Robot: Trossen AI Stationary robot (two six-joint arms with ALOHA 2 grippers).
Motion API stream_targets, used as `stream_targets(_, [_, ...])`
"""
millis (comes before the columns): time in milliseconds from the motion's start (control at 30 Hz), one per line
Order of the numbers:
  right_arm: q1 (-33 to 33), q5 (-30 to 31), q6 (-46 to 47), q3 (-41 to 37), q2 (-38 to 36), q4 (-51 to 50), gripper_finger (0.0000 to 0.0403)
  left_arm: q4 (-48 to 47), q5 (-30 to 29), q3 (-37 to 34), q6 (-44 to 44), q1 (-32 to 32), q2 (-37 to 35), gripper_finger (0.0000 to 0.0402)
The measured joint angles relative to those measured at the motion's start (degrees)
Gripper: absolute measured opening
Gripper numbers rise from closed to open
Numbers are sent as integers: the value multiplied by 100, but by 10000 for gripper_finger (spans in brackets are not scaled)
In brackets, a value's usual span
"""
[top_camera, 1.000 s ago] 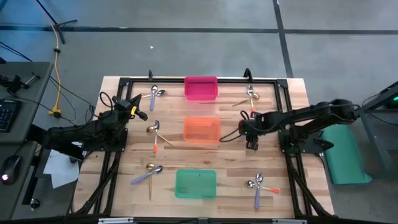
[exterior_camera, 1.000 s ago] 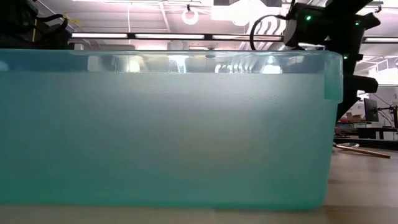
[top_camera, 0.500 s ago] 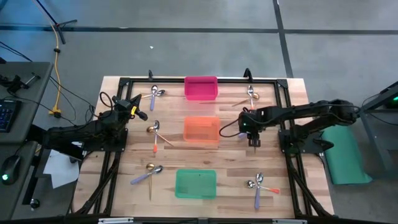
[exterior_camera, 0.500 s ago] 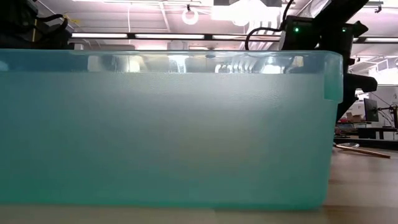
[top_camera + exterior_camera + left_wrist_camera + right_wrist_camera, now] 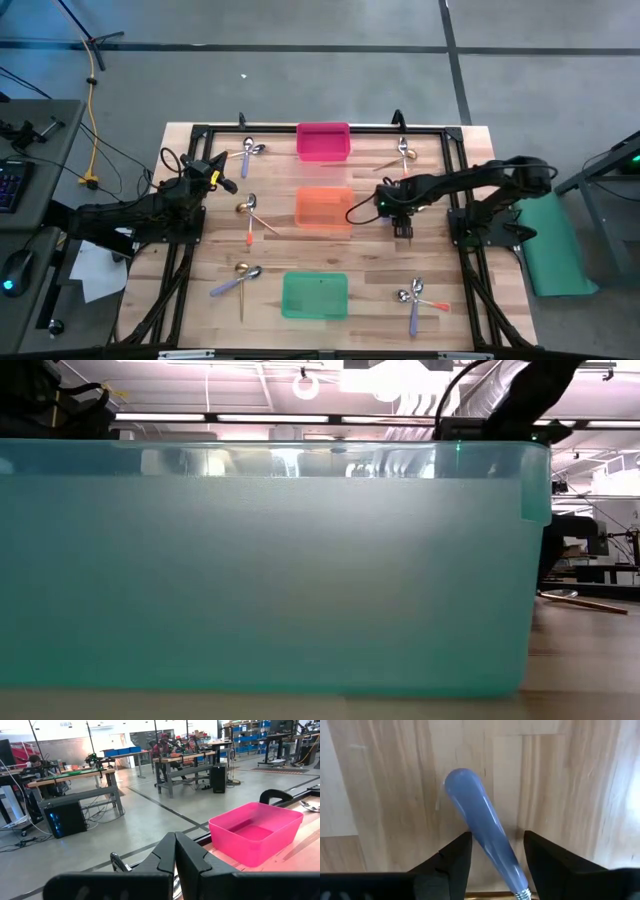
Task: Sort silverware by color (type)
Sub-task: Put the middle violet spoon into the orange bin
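Observation:
My right gripper [image 5: 497, 839] [image 5: 404, 230] hangs over the bare wood just right of the orange bin [image 5: 323, 208], pointing down, open around a purple-handled spoon [image 5: 480, 820]. My left gripper [image 5: 175, 852] [image 5: 220, 172] waits shut at the table's far left, empty. Other spoons lie flat in small clusters: far left [image 5: 250, 152], mid left [image 5: 248, 212], near left [image 5: 240, 276], far right [image 5: 403, 152] and near right [image 5: 418, 295]. In the low view only part of the right arm [image 5: 540, 400] shows above the green bin. My right gripper comes from above, pointing down, with the spoon's purple handle [image 5: 507, 865] running slantwise between its two fingers [image 5: 455, 857]. The rounded free end [image 5: 462, 780] sticks out past the fingertips along the wood.
Three bins stand in a row down the table's middle: pink [image 5: 323, 141] far, orange in the centre, green [image 5: 314, 295] near. The green bin [image 5: 270, 560] fills the low view. A black frame [image 5: 455, 150] borders the tabletop. Bare wood lies between the bins and the spoon clusters.
My right arm has drawn toward the table's left, closer to the orange bin, and has sunk lower; in the low view its wrist has dropped from above the green bin's rim to behind it. The left arm has kept still.

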Motion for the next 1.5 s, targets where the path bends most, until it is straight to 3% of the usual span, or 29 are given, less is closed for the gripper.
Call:
stream_targets(467, [68,33,328,-8,72,59,26,0,-1,-1,0,0,0,1])
stream_targets(733, [325,199,1106,323,125,-374,34,-1,-1,0,0,0,0,1])
stream_targets(1200, [1511,136,2991,2423,100,-1970,32,-1,-1,0,0,2,0,1])
stream_targets(1500, [2387,260,4072,3206,374,-653,33,-1,-1,-1,-1,0,0,1])
